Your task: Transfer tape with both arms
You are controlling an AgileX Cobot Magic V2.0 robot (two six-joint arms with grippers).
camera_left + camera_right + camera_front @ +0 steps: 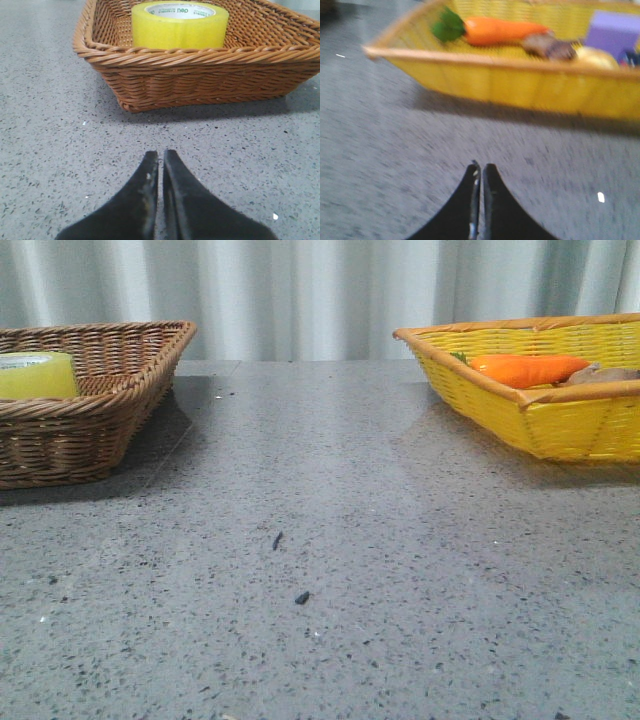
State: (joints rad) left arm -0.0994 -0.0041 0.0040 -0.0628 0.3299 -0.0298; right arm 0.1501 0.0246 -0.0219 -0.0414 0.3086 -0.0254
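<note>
The yellow tape roll lies flat in the brown wicker basket at the far left of the table. In the left wrist view the tape shows its white core with green print, inside that basket. My left gripper is shut and empty over bare table, short of the basket's near rim. My right gripper is shut and empty over bare table, short of the yellow basket. Neither gripper shows in the front view.
The yellow basket at the far right holds an orange carrot, also seen in the right wrist view, a brown item, a pale round item and a purple block. Two dark specks lie mid-table.
</note>
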